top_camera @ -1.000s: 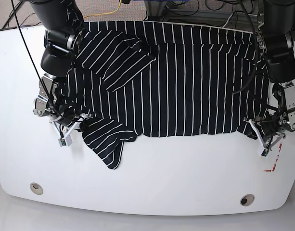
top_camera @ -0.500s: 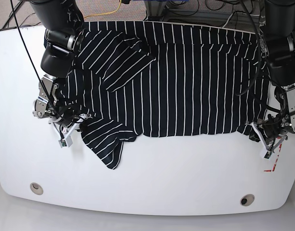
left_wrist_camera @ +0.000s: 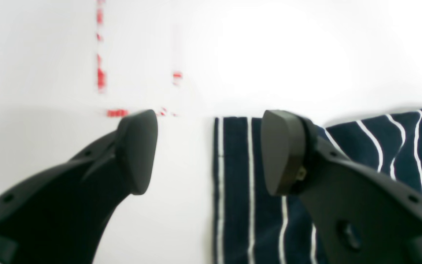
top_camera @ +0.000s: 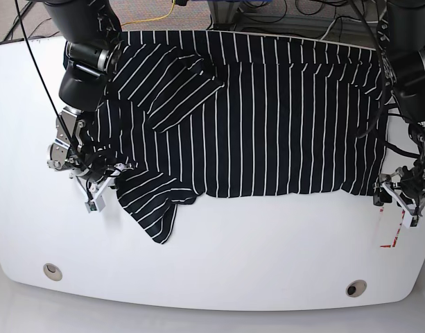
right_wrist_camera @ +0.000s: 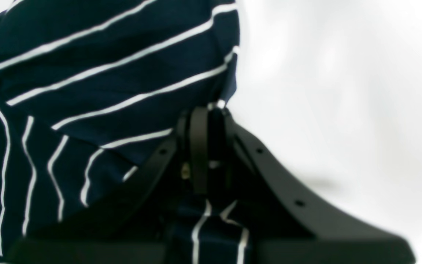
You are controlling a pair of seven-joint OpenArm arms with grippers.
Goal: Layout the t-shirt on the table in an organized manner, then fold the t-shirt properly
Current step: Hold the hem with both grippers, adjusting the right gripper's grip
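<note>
The black t-shirt with thin white stripes (top_camera: 267, 118) lies spread across the far half of the white table (top_camera: 233, 257), with one sleeve folded over at its upper left and a bunched flap (top_camera: 153, 208) hanging toward the front. My right gripper (top_camera: 102, 189) (right_wrist_camera: 207, 113) is shut on a fold of the t-shirt (right_wrist_camera: 104, 73) at its lower left edge. My left gripper (top_camera: 397, 203) (left_wrist_camera: 209, 150) stands open just off the lower right corner. That corner of the t-shirt (left_wrist_camera: 240, 183) lies flat on the table, partly under one of the fingers (left_wrist_camera: 284, 150).
A red mark (top_camera: 392, 239) (left_wrist_camera: 101, 73) sits on the table right beside the left gripper. Two round metal holes (top_camera: 53, 270) (top_camera: 356, 288) are near the front edge. Cables and floor show beyond the table's far edge.
My left gripper has drawn the lower right corner outward to the right, opened and let go of it. The right gripper has stayed shut on the cloth in the same place.
</note>
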